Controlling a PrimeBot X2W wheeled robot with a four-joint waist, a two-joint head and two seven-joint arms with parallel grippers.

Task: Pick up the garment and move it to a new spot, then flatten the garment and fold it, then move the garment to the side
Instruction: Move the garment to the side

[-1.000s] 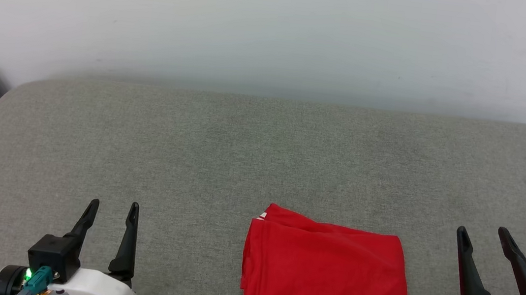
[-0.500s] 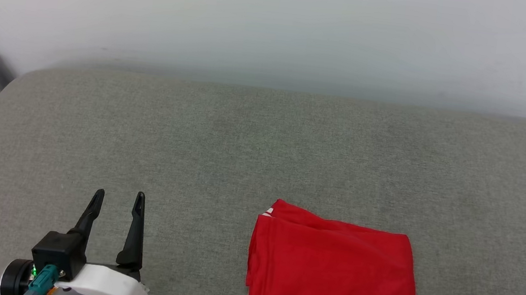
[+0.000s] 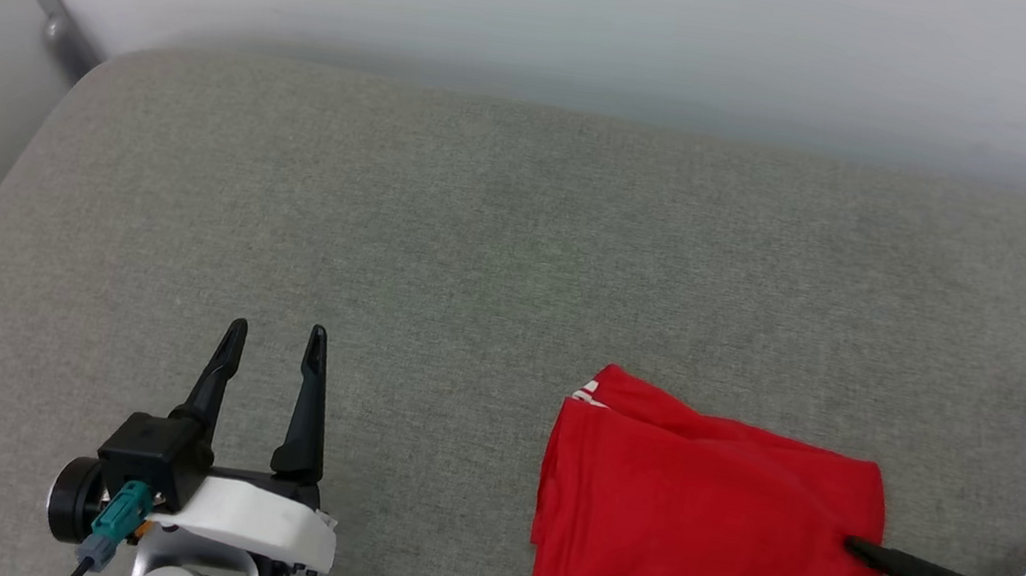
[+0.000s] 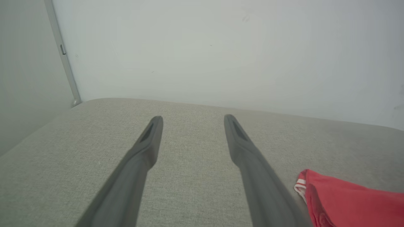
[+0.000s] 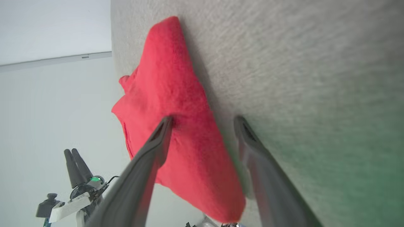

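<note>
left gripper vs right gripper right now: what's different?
Pose: left gripper points up the head view; right gripper points sideways, leftward.
Contact: left gripper is over bare cushion, apart from the garment; right gripper straddles the garment's right edge, one finger on cloth.
Both open.

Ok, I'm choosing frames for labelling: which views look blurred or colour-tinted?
Head view: sharp, evenly lit, garment crisp. Left wrist view: left gripper soft close to the lens. Right wrist view: right gripper blurred low down, green cast over the cushion.
</note>
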